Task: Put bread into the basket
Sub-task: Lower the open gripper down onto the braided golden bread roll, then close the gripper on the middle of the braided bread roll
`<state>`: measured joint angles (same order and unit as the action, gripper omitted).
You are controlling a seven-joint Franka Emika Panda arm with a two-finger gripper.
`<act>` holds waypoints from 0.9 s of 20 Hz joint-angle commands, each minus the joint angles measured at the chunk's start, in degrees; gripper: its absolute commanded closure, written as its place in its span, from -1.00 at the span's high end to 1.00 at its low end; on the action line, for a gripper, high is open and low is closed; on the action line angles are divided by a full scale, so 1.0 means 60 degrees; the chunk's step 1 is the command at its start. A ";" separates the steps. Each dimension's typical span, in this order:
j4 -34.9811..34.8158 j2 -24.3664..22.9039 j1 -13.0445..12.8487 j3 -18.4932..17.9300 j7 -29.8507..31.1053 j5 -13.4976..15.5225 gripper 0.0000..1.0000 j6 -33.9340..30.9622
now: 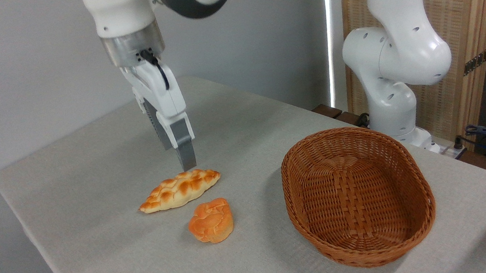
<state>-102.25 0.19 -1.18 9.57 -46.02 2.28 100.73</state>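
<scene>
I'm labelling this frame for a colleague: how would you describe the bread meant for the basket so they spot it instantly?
Start at the big wicker basket on the right, then look left across the grey table. Two baked items lie there; the bread is the farther one, just beneath the tool. It is long, braided and pale with pointed ends, unlike the small round orange bun.

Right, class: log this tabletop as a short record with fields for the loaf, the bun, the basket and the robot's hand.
bread: lies flat on the table, left of the basket
bun: in front of the bread, apart from it
basket: empty, upright, at the right
hand: just above the bread's far edge; open or shut not discernible
</scene>
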 commanded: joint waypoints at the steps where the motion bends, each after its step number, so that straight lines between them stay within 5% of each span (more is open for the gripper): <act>1: -0.0944 -0.0148 0.0006 0.0309 -0.0020 0.0148 1.00 0.0846; 9: -0.2176 0.0378 -0.0038 0.1013 0.0288 0.0660 1.00 0.2854; 14: -0.2484 0.0438 -0.0053 0.1203 0.0258 0.0588 0.99 0.3192; 16: -0.2528 0.0511 -0.0039 0.1233 0.0258 0.0573 0.78 0.3412; 18: -0.2558 0.0540 -0.0053 0.1247 0.0112 0.0515 0.04 0.3457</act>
<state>-116.88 3.18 -1.33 16.93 -44.86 5.24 119.62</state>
